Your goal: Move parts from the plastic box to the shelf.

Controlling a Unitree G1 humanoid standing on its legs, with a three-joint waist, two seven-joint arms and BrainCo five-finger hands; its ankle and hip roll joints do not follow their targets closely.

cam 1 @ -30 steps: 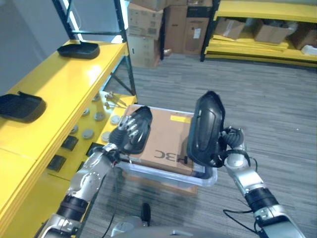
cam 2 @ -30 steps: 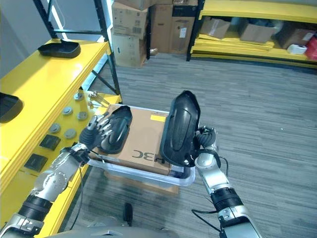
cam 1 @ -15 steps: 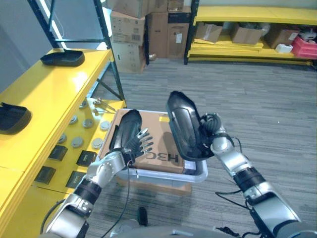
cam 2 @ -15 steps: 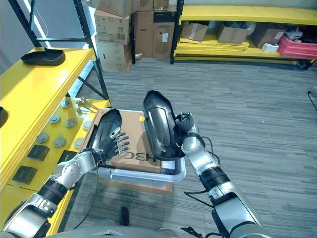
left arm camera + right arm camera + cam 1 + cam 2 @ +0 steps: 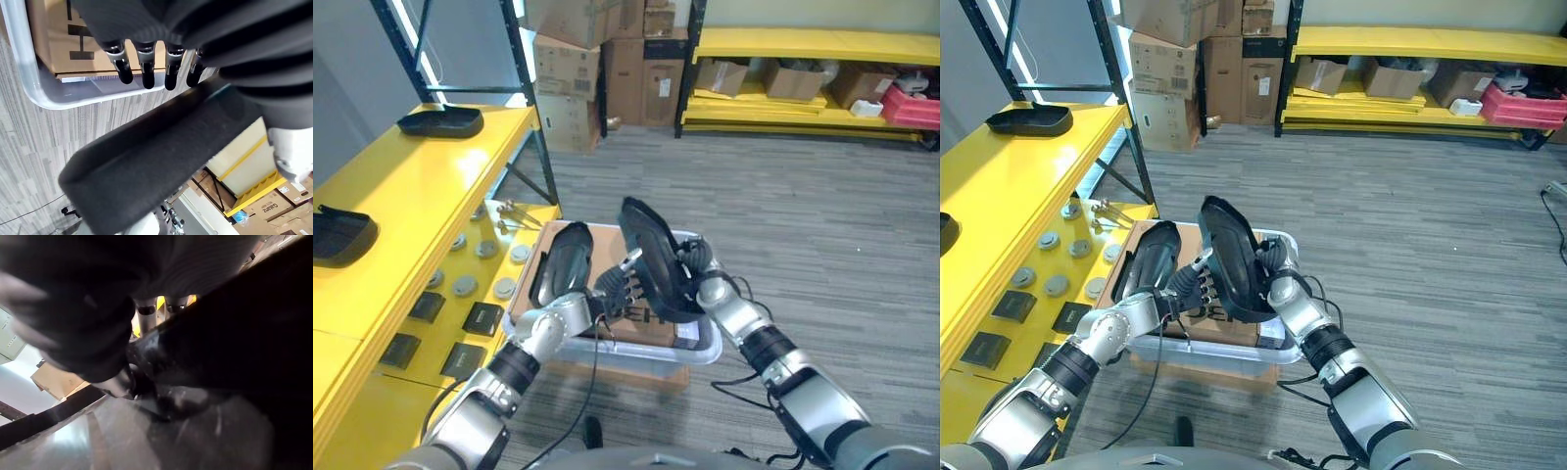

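My right hand (image 5: 702, 281) is shut on a long black moulded part (image 5: 651, 259), holding it tilted on edge above the clear plastic box (image 5: 697, 345). The left hand (image 5: 613, 290) is open, its straight fingers (image 5: 144, 68) pointing right, close to the left side of that part (image 5: 161, 142). A second black part (image 5: 561, 272) lies on the cardboard sheet (image 5: 1203, 318) inside the box, to the left of my left hand. The yellow shelf (image 5: 421, 186) runs along the left with two black parts on it, one far (image 5: 440, 120) and one near (image 5: 337, 233).
A lower yellow ledge (image 5: 372, 392) beside the box carries several grey discs (image 5: 463, 285) and black square pieces (image 5: 481, 317). A black rack post (image 5: 533, 108) stands at the shelf's far end. Cardboard boxes (image 5: 597, 59) and a yellow rack (image 5: 803, 49) line the back; grey carpet lies to the right.
The camera has shifted. My right hand has brought its part toward the left. My left hand has come off the part lying in the box and reached over to the held one.
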